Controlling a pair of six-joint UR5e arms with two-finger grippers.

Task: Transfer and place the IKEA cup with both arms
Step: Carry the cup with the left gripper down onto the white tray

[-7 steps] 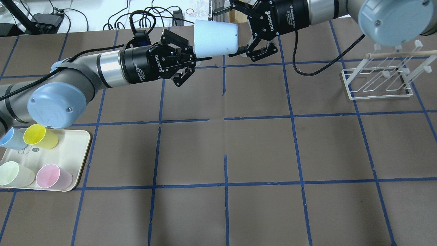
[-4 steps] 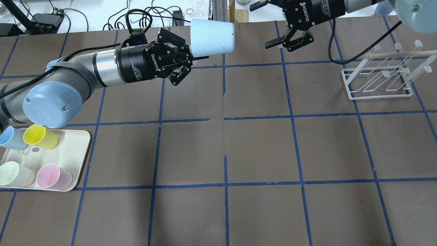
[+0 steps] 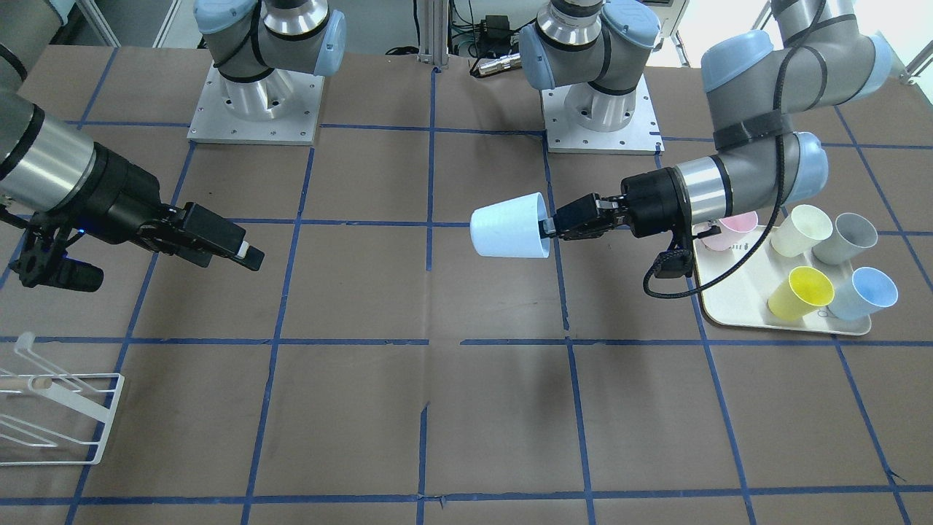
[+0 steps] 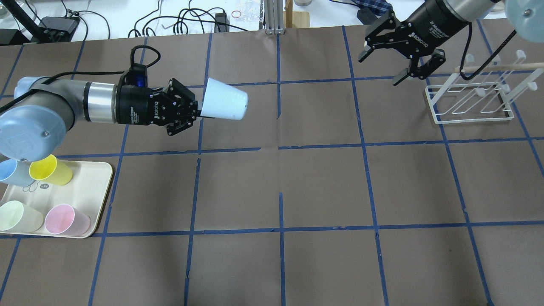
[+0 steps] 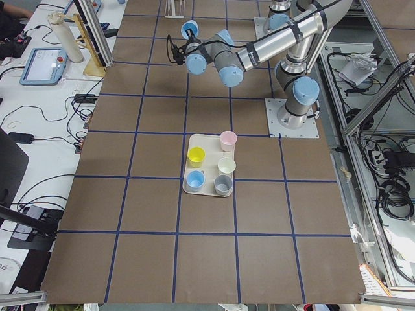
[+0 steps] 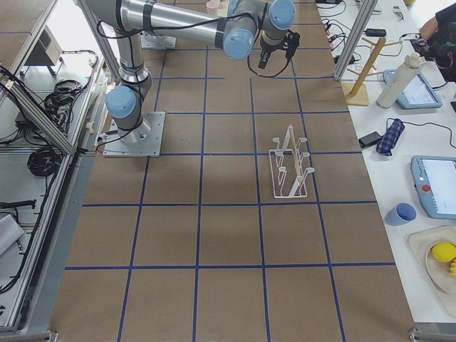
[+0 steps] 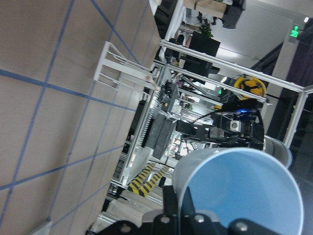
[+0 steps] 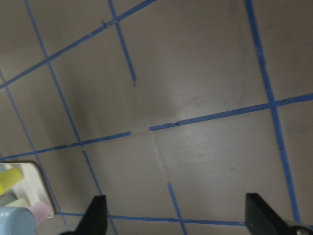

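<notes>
The light-blue IKEA cup [image 4: 224, 104] lies on its side in the air over the table's far left half. My left gripper [image 4: 199, 113] is shut on its rim. It also shows in the front view [image 3: 509, 226], with the left gripper [image 3: 548, 222] to the right of it. The left wrist view looks into the cup's mouth [image 7: 239, 193]. My right gripper [image 4: 383, 66] is open and empty, far to the right of the cup, next to the rack. Its fingers stand wide apart in the right wrist view [image 8: 178, 220] and in the top view.
A white wire rack [image 4: 467, 104] stands at the far right. A cream tray [image 4: 95, 174] at the near left holds yellow [image 4: 49, 170], pink [image 4: 63, 219], pale green [image 4: 15, 216] and blue [image 4: 9, 172] cups; a grey cup [image 3: 845, 237] shows in the front view.
My right gripper has drawn away from the cup's base to the right, toward the rack, empty. My left arm has pulled the cup back to the left and lower.
</notes>
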